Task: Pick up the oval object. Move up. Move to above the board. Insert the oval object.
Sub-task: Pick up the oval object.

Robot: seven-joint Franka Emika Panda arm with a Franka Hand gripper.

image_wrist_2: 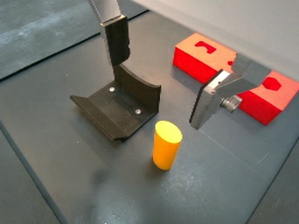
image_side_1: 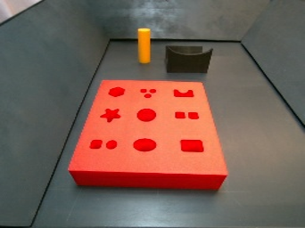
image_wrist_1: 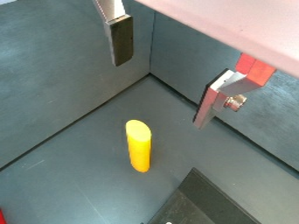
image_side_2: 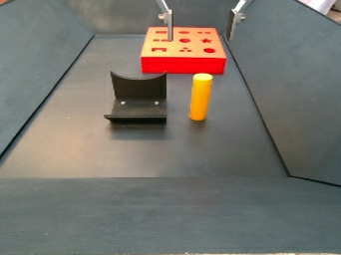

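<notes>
I'm seeing the gripper [image_side_2: 200, 14] cut off at the frame's top, above the board [image_side_2: 184, 64]; its finger [image_wrist_2: 221, 98] is hiding part of the board.

My two wrist cameras look down past my gripper [image_wrist_2: 163, 74] at the oval object [image_wrist_1: 139, 145]. One side camera faces across the board [image_side_1: 149, 169] from its near edge; another views from the opposite end

I can read no text, label, brand or number in any view. My gripper [image_wrist_2: 158, 74], the yellow peg [image_wrist_2: 167, 145] and the red board [image_side_1: 148, 134] are plain, without any writing.
</notes>
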